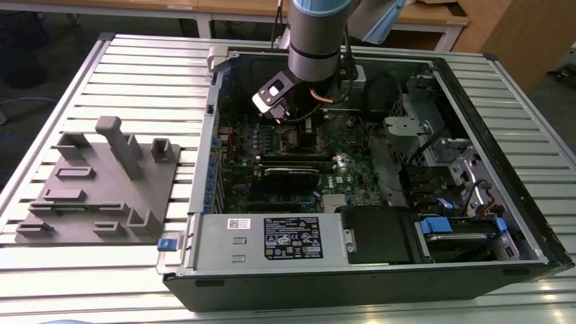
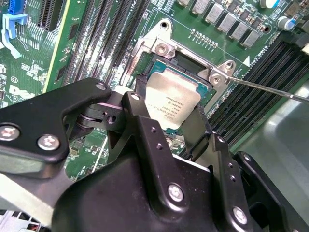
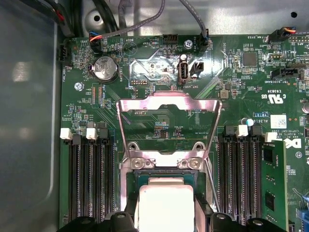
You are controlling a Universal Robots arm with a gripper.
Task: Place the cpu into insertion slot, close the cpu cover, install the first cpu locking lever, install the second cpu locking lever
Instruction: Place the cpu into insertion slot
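Second wrist view puts the black pincer astride the cpu, one finger against each of two opposite edges. The chip looks pinched by its sides, its dull silver top left bare. The cpu lies square over the insertion slot, level with or just above the silvery rim; whether it is fully seated cannot be told. Gripping by the edges, it seems, keeps the fingers off the underside and lets the chip go straight down into the recess.

First wrist view shows the cpu cover tipped up on its hinge and leaning away from the slot. That leaves the opening free for the chip, and the cover is not yet closed. A thin wire locking lever juts out to one side of the socket, unlatched and clear of the frame, as it likely must be for the cover to stand open.

Exterior view has the arm reaching steeply down into the open computer case. The case lies on its side on the slatted bench, its motherboard facing up for access from above.
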